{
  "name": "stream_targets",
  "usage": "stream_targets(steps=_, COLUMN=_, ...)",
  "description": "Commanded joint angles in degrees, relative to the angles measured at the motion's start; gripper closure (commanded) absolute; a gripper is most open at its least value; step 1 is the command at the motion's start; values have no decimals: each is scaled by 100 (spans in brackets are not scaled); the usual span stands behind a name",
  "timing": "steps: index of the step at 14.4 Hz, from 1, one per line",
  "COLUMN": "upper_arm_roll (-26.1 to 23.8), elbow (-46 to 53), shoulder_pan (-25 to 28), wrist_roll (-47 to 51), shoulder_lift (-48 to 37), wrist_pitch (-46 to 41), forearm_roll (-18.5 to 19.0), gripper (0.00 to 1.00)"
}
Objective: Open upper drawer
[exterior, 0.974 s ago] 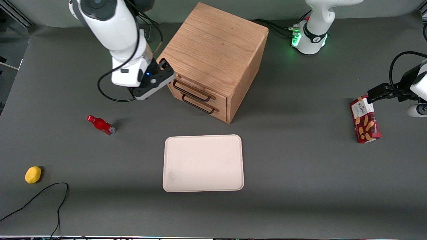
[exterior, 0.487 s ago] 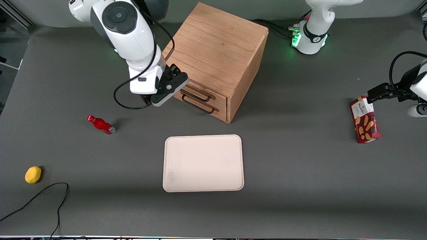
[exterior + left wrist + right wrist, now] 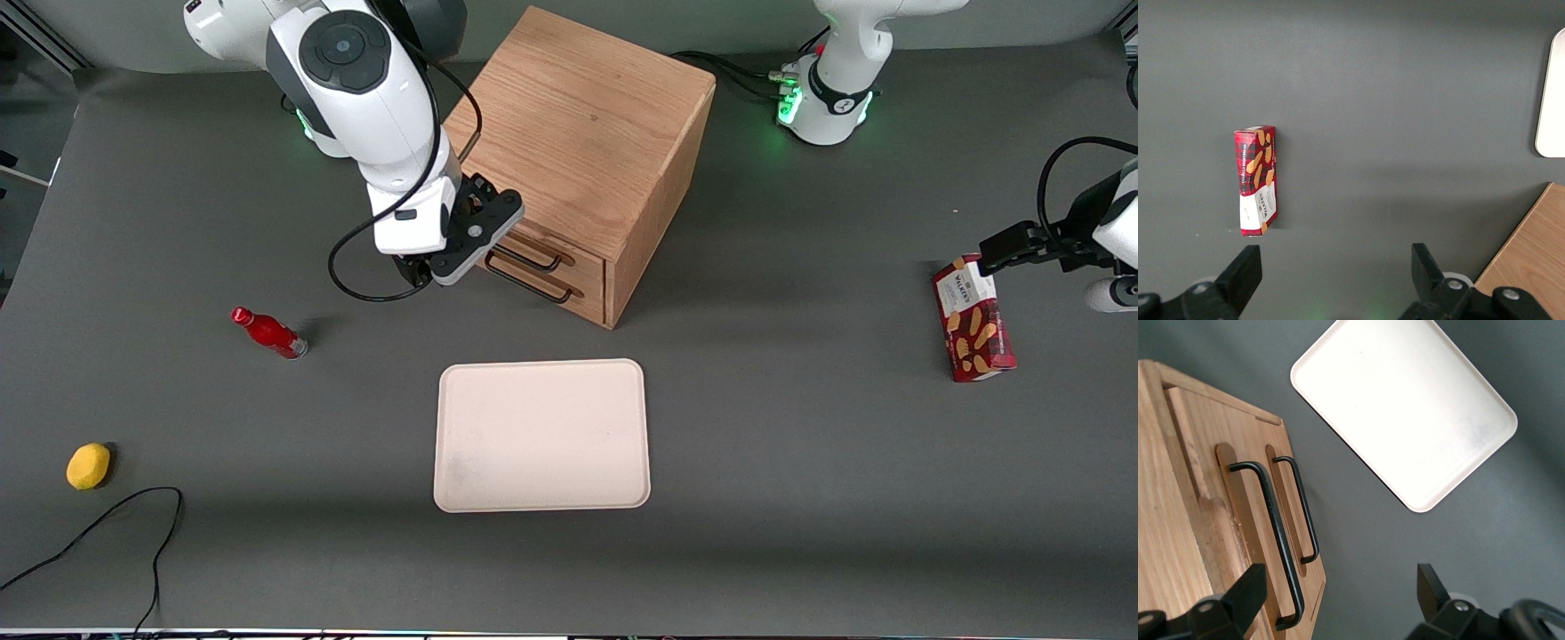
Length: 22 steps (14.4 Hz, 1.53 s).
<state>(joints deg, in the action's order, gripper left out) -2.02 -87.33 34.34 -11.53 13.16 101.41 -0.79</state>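
Note:
The oak cabinet [image 3: 578, 133] stands at the table's middle, with two matching drawers on its front. The upper drawer [image 3: 1211, 493] is shut; its black bar handle [image 3: 1275, 533] runs just under the cabinet's top edge and shows partly in the front view [image 3: 540, 259]. The lower drawer's handle [image 3: 1305, 513] lies beside it. My right gripper [image 3: 1338, 587] is open and empty, hovering in front of the drawers at the handles' working-arm end [image 3: 467, 240]. One finger [image 3: 1248, 587] sits over the upper drawer's face by the handle's end; the other [image 3: 1428, 583] is over bare table.
A cream tray [image 3: 542, 436] lies nearer the front camera than the cabinet. A red bottle [image 3: 268, 332], a yellow lemon [image 3: 88, 466] and a black cable [image 3: 107, 529] lie toward the working arm's end. A red biscuit box [image 3: 973, 318] lies toward the parked arm's end.
My gripper has moved along the cabinet's front from its working-arm corner to over the handles' ends, and now hides part of the upper handle. The drawers have not moved.

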Motion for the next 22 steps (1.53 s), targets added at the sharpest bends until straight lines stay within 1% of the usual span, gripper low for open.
stream_targets(steps=1, upper_arm_roll=35, elbow=103, shoulder_pan=64, wrist_roll=-271, shoulder_lift=64, wrist_pitch=20, forearm_roll=-167, gripper=0)
stream_targets(steps=2, upper_arm_roll=35, elbow=94, shoulder_pan=55, wrist_roll=-288, shoulder_lift=64, wrist_pitch=11, forearm_roll=-202, gripper=0)
stream_targets(steps=4, upper_arm_roll=44, elbow=41, shoulder_pan=55, wrist_roll=-472, shoulder_lift=55, wrist_pitch=-7, forearm_roll=-569, gripper=0)
stream_targets(steps=5, upper_arm_roll=44, elbow=6, shoulder_pan=55, wrist_roll=-569, shoulder_lift=38, wrist_pitch=-15, forearm_roll=-667, gripper=0)
stream_targets(steps=7, upper_arm_roll=44, elbow=-3, shoulder_pan=55, wrist_roll=-657, shoulder_lift=20, wrist_pitch=-50, forearm_roll=-694, gripper=0)
stream_targets(steps=13, upper_arm_roll=44, elbow=-108, shoulder_pan=46, wrist_roll=-1368, shoulder_lift=2, wrist_pitch=-95, forearm_roll=-694, gripper=0)
stream_targets(steps=17, upper_arm_roll=53, elbow=-161, shoulder_pan=46, wrist_roll=-1396, shoulder_lift=2, wrist_pitch=-95, forearm_roll=-703, gripper=0)
stream_targets(steps=22, upper_arm_roll=70, elbow=-547, shoulder_pan=37, wrist_roll=-1361, shoulder_lift=-6, wrist_pitch=72, forearm_roll=-703, gripper=0)
